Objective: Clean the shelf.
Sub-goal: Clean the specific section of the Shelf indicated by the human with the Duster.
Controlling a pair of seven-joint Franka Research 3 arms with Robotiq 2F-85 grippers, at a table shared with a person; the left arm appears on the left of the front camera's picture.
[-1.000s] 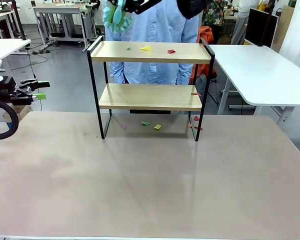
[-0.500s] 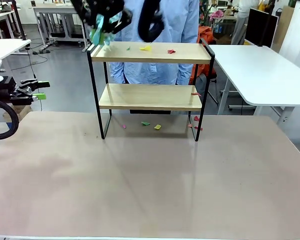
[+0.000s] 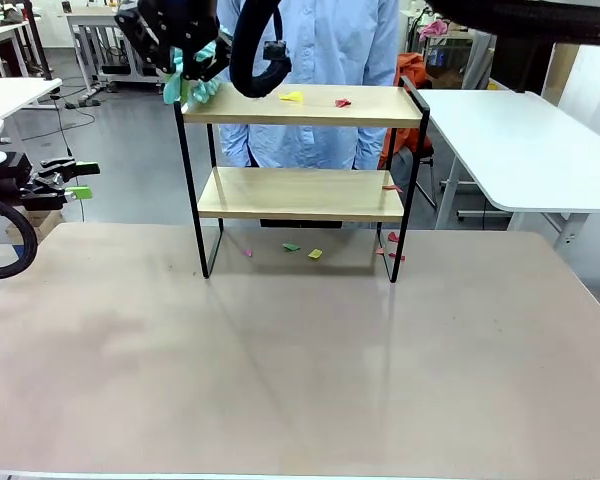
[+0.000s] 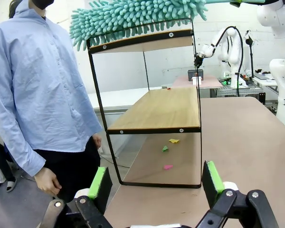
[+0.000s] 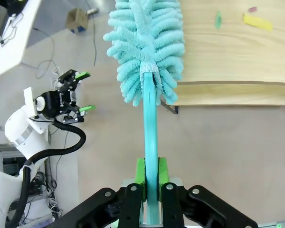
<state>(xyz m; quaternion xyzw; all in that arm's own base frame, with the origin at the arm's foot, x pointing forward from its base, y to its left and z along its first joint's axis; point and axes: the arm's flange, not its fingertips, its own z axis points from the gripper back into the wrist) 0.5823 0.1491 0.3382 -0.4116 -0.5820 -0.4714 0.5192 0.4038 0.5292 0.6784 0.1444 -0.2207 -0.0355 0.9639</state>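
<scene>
Right wrist view: fluffy teal duster (image 5: pixel 145 47) overlaps smooth wooden shelf (image 5: pixel 228 57).

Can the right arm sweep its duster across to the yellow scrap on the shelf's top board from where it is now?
Probably yes. The right claw is shut on the duster, whose head sits over the top board's left end. Between it and the yellow scrap the board is bare except for a small green bit.

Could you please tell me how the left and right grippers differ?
The left gripper is open and empty; the right gripper is shut on the teal duster's handle. The left gripper sits low beside the table; the right gripper is high above the shelf's left end. Both have green pads.
</scene>
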